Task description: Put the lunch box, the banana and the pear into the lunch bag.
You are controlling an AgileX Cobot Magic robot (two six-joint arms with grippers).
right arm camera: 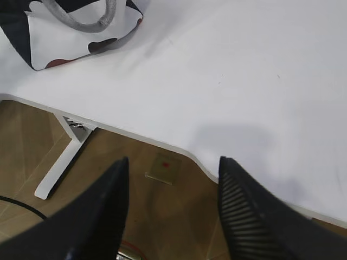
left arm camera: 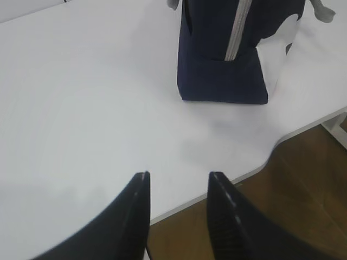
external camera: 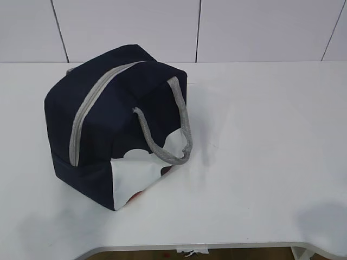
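Exterior view: the lunch bag (external camera: pixel 116 130) stands on the white table (external camera: pixel 260 162), on the left half and nearer the front edge than the back one. Its grey zipper (external camera: pixel 89 111) runs over the top and looks drawn closed along the whole stretch that shows. One grey handle (external camera: pixel 168 138) droops over the white side panel (external camera: pixel 141 170), which faces the front right. No lunch box, banana or pear is anywhere on the table, and neither arm reaches into this picture. With the bag zipped and the table bare of food, my guess is that the three items sit inside already and the packing is finished, though the inside cannot be seen.

Left wrist view: the left gripper (left arm camera: pixel 179 179) hangs over the table's front edge, its two dark fingers standing apart with nothing between them, only tabletop and brown floor (left arm camera: pixel 303 184) behind the gap. The bag stands well beyond it toward the far side, zipper end facing the camera, untouched. Being pulled back this far suits an arm that has let go and retreated off the work area.

Right wrist view: the right gripper (right arm camera: pixel 173 168) is wider apart and empty too, hovering past the front edge, over the floor and a table leg (right arm camera: pixel 62 162). Only the bag's lower corner with the white panel and handle loop shows, at the top left, well apart from the fingers.
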